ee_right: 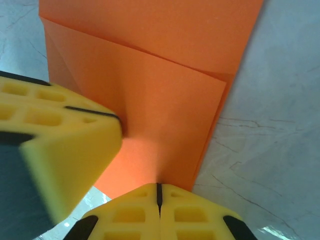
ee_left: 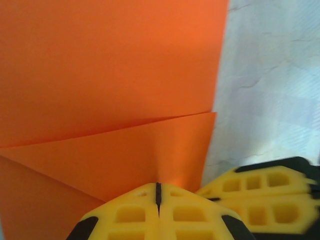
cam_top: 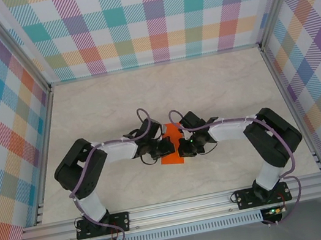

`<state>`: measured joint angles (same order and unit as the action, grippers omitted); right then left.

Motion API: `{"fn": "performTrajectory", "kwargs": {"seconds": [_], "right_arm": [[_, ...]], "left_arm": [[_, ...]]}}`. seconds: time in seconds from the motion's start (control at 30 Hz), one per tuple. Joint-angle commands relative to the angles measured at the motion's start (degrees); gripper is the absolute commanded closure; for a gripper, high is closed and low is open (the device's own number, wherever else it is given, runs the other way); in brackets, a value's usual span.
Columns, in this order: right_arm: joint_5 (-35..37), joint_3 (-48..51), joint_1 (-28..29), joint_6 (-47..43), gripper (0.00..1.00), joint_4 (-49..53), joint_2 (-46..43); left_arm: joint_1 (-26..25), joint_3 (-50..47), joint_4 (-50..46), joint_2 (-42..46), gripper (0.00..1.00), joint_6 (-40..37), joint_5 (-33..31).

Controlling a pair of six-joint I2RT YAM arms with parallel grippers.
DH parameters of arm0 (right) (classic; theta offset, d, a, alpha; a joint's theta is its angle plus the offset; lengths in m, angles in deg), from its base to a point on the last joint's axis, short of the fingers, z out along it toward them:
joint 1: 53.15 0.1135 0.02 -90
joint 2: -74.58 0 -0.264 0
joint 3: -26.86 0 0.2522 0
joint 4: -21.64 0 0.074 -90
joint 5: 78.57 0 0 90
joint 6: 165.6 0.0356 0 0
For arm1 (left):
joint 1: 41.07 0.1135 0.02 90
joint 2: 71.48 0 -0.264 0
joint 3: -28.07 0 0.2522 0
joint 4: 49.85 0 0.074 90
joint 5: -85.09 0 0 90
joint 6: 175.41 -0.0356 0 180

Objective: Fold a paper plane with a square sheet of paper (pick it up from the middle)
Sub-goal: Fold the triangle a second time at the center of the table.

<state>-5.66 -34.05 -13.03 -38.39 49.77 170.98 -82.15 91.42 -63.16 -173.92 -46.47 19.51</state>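
The square sheet of paper (cam_top: 171,133) is bright orange and lies folded into a narrow upright strip at the table's middle, between the two wrists. In the left wrist view the paper (ee_left: 110,75) shows a slanted flap edge over a lower layer. My left gripper (ee_left: 158,186) is shut, its yellow tips pressing on the sheet. My right gripper (ee_right: 159,186) is shut on the paper (ee_right: 165,75) the same way, near its edge. The left fingers (ee_right: 60,145) press the sheet just beside it. In the top view, left gripper (cam_top: 167,148) and right gripper (cam_top: 181,147) nearly touch.
The pale marbled table (cam_top: 216,85) is walled by checked panels on three sides. An aluminium rail (cam_top: 182,206) runs along the near edge with both arm bases on it. Purple cables loop over each wrist.
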Motion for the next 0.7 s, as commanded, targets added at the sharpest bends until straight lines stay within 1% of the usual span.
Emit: {"fn": "performTrajectory", "kwargs": {"seconds": [0.0, 0.17, 0.37, 0.5, 0.67], "right_arm": [[4.19, 0.26, -0.23, -0.69, 0.95, 4.83, 2.35], [5.09, 0.26, -0.24, -2.03, 0.95, 6.82, 3.59], [7.72, 0.96, -0.33, -4.5, 0.95, 9.52, 4.58], [8.25, 1.79, -0.3, -5.35, 0.95, 9.77, 4.92], [8.6, 2.3, -0.3, -5.15, 0.95, 9.49, 5.02]], "left_arm": [[-0.39, -0.64, -0.17, -2.69, 0.97, 0.36, -3.41], [0.7, -1.42, 1.27, -3.74, 0.97, 2.15, -6.27], [4.3, -2.98, 1.56, -1.71, 0.96, 2.16, -8.25], [6.89, -2.02, 1.0, -2.23, 0.94, 1.78, -8.27], [8.92, 0.83, -0.56, -4.32, 0.87, 1.1, -8.76]]}}
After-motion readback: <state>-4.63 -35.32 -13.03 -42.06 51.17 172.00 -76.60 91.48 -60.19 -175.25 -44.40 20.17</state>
